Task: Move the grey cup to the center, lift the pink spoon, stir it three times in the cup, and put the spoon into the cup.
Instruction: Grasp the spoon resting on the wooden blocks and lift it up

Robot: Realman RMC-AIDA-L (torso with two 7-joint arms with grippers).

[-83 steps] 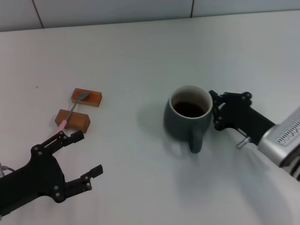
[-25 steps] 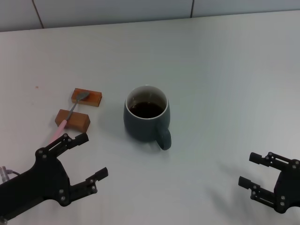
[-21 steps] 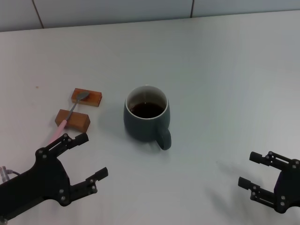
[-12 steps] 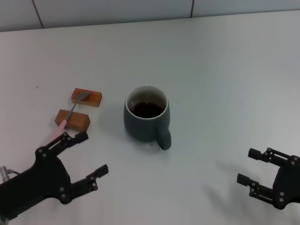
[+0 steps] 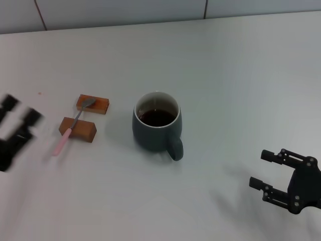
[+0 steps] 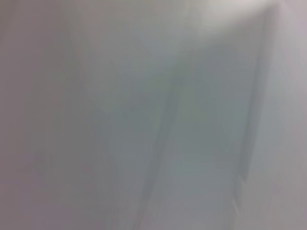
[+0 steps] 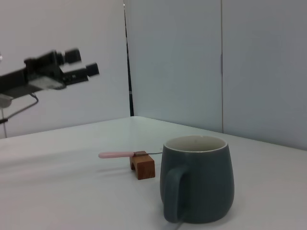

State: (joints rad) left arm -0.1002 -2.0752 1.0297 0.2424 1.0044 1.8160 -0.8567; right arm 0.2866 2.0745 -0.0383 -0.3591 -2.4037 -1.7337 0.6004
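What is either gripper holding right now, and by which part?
Nothing is held. The right gripper is open near the table's front edge, the left gripper open beside the pink spoon, which lies across two wooden blocks. The grey cup stands free.

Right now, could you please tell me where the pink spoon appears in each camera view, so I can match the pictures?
Head view: the pink spoon lies across two wooden blocks, at the robot's left of the grey cup.
Left wrist view: not in it.
Right wrist view: the spoon rests on a block beyond the cup.
Shared landmark: the cup.
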